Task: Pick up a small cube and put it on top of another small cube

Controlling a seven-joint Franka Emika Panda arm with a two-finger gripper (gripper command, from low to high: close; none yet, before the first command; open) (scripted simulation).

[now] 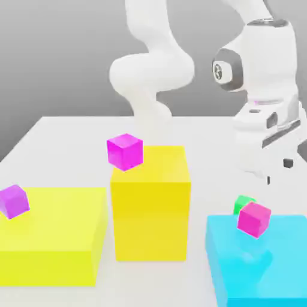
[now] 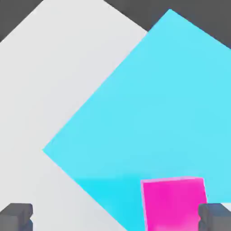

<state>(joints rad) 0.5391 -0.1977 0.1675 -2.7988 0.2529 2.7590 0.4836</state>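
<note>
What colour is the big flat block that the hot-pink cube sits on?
Cyan; the block shows best in the hand view, under the hot-pink cube.

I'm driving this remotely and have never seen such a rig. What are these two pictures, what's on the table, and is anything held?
These are simulator renders. The exterior view shows a white robot arm over a white table; its gripper hangs open and empty. The hand view looks down from the hand, its two dark fingertips at the picture's edge. On the table: a flat yellow block, a taller yellow block, and a cyan block. A pink cube rests on the cyan block, the green cube behind it. A magenta cube sits on the taller block, a purple cube on the flat one.
</note>
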